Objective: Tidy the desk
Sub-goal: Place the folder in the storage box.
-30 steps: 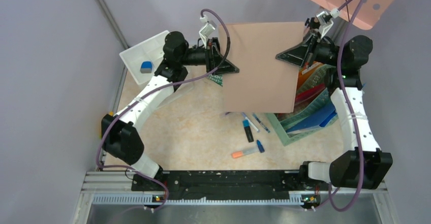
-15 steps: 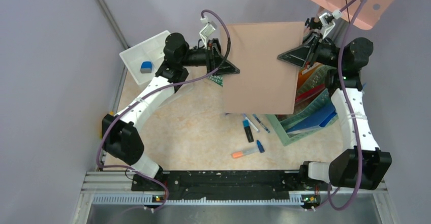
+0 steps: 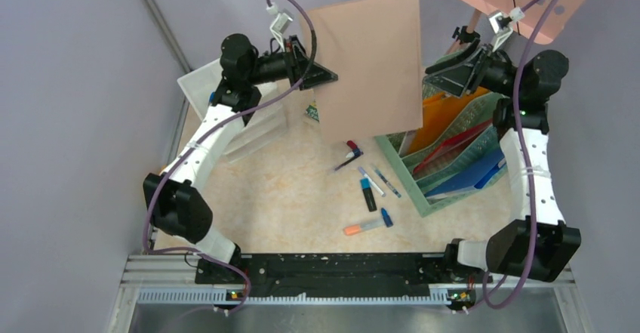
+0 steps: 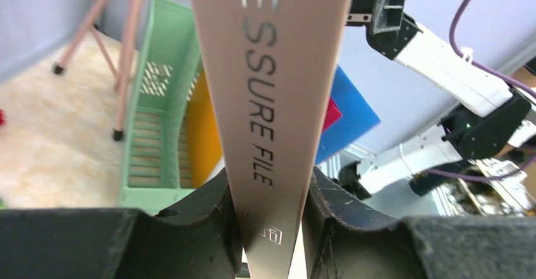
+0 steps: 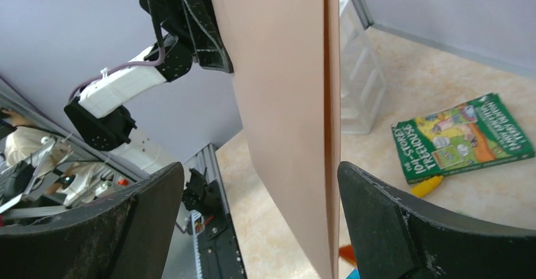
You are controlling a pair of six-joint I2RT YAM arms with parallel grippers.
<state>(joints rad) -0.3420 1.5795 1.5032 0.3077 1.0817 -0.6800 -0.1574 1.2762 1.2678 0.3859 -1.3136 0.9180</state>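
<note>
Table [image 3: 287,205] fills the middle of the overhead view under both arms, grey panels around it, black rail at 6 o'clock. The left end effector [image 3: 317,72] is clamped narrow on the edge of a brown file [image 3: 370,61]; the left wrist view shows both pads pressed on the lettered cover. The file is held up off the table and near upright, probably so it can drop edge-first into a slot. The right end effector [image 3: 445,76] stands wide, with the file's edge just beyond its fingertips. It looks clear of both pads, though the steep angle makes contact hard to rule out, so the left alone carries the weight. A green mesh rack [image 3: 420,197] sits at 3 o'clock, already holding an orange folder [image 3: 441,118] and a blue folder [image 3: 464,182] upright, so it is the likely home for the file. A white drawer unit [image 3: 249,118] is at 10 o'clock. Loose on the table at 6 o'clock of the file are a black marker [image 3: 368,195] and an orange highlighter [image 3: 362,227], not sorted yet. A picture book [image 5: 468,136] lies flat under the file.
</note>
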